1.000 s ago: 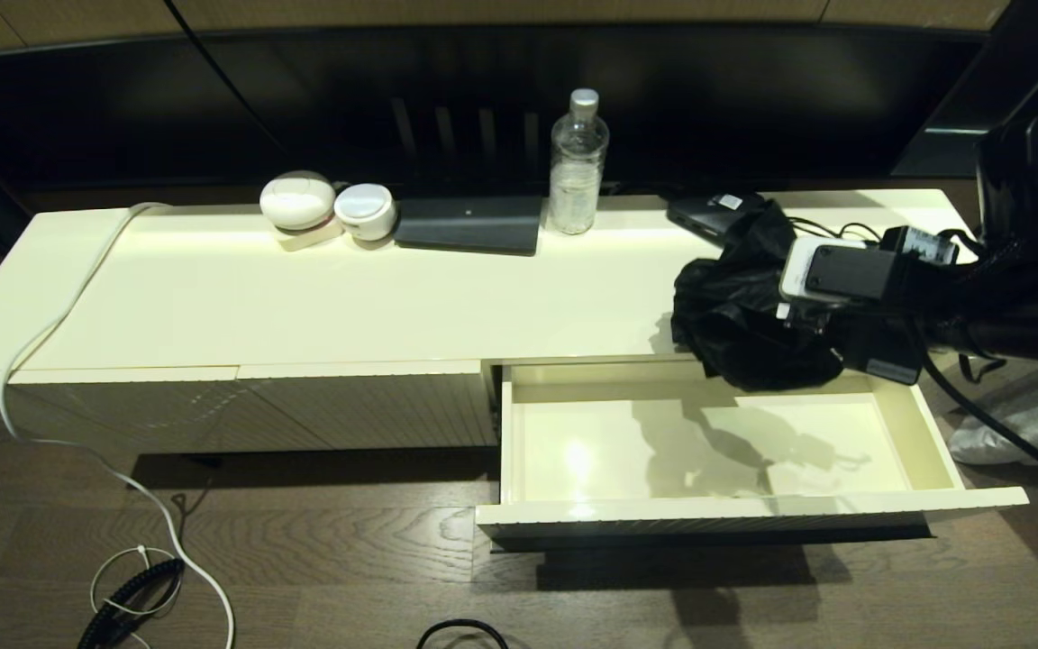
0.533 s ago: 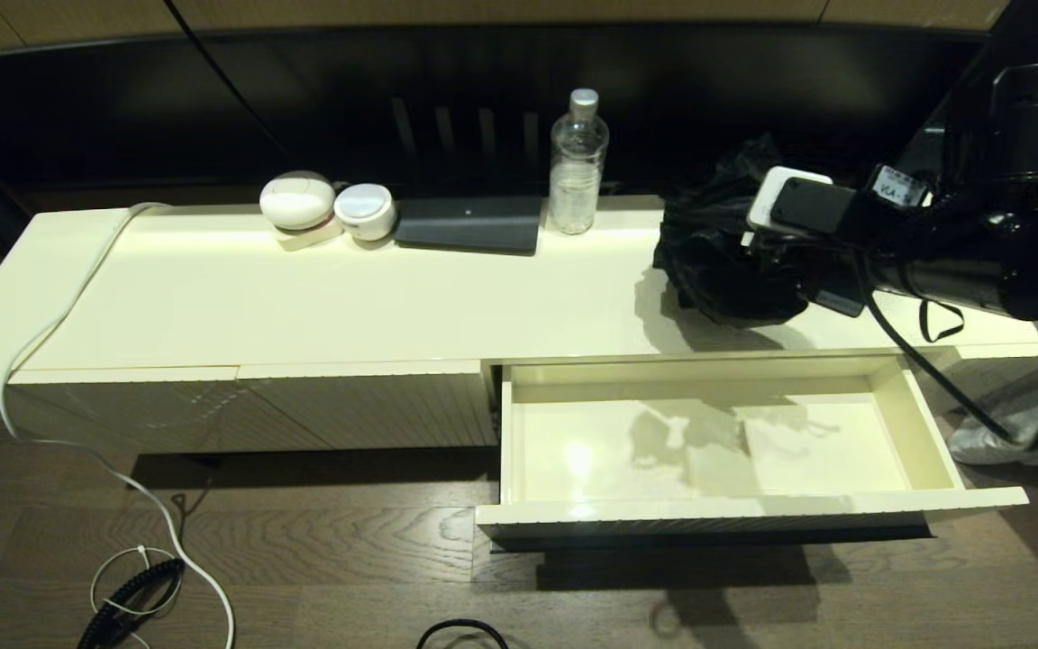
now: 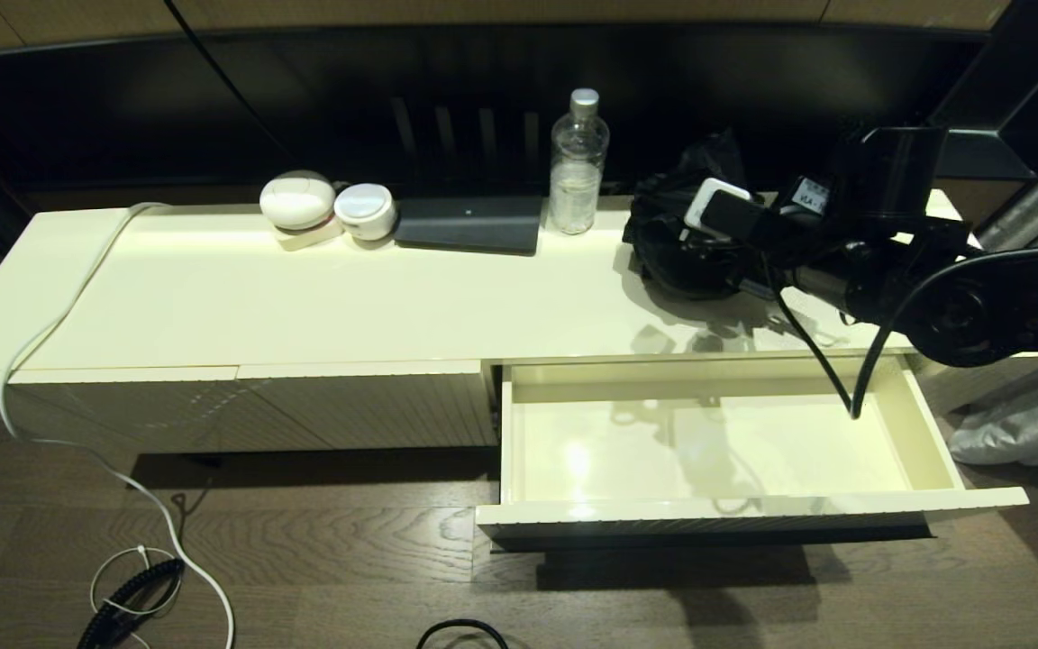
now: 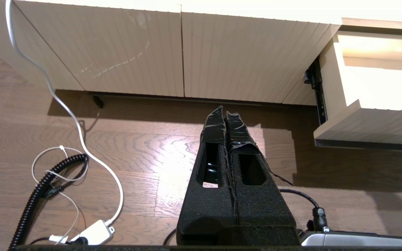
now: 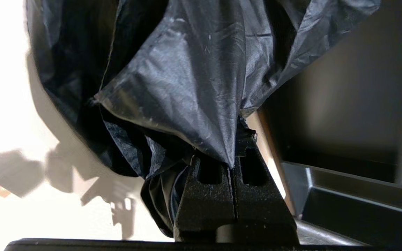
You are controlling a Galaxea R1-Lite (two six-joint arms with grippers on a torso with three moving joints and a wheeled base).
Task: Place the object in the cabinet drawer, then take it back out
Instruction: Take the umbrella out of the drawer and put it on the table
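The black folding umbrella [image 3: 668, 248] hangs over the cabinet top at the back right, just right of the bottle, its glossy folds [image 5: 173, 80] bunched and loose. My right gripper [image 5: 235, 153] is shut on a pinch of its fabric; in the head view the gripper [image 3: 695, 242] is mostly hidden behind the wrist camera. The cream drawer [image 3: 717, 514] stands pulled open below, its smooth interior holding nothing but shadows. My left gripper [image 4: 224, 113] is shut on nothing, parked low over the wooden floor in front of the ribbed panels.
A clear water bottle [image 3: 578, 162], a flat dark slab [image 3: 469, 223] and two white round devices [image 3: 298, 200] line the back of the cabinet top [image 3: 303, 297]. A white cable [image 3: 50, 342] trails down to the floor. A crumpled grey sheet [image 3: 1024, 424] lies at the right.
My right gripper has carried the umbrella from above the drawer's back edge back and leftward over the cabinet top towards the bottle. The drawer has not moved.
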